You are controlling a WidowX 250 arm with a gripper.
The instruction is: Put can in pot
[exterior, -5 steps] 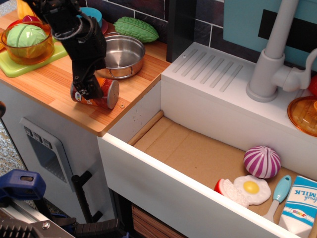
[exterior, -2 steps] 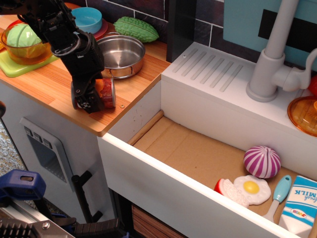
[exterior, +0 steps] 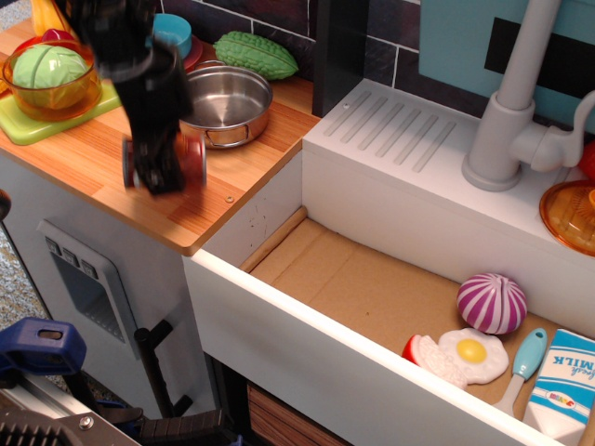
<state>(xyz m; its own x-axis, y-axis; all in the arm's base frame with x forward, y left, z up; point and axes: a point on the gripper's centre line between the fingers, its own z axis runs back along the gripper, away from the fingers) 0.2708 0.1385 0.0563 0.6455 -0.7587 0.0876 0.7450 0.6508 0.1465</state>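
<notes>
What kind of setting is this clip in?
Most likely a toy play kitchen: a wooden counter with a small steel pot, a grey plastic faucet, and plastic food such as the fried egg.

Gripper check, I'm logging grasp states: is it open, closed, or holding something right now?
Gripper: closed on the can, on the counter near the pot; the image is motion-blurred.

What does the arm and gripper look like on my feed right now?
The arm is black and bulky, with glossy, blocky segments. The gripper is black too, ending in short dark fingers. Motion blur hides any cables or markings.
</notes>
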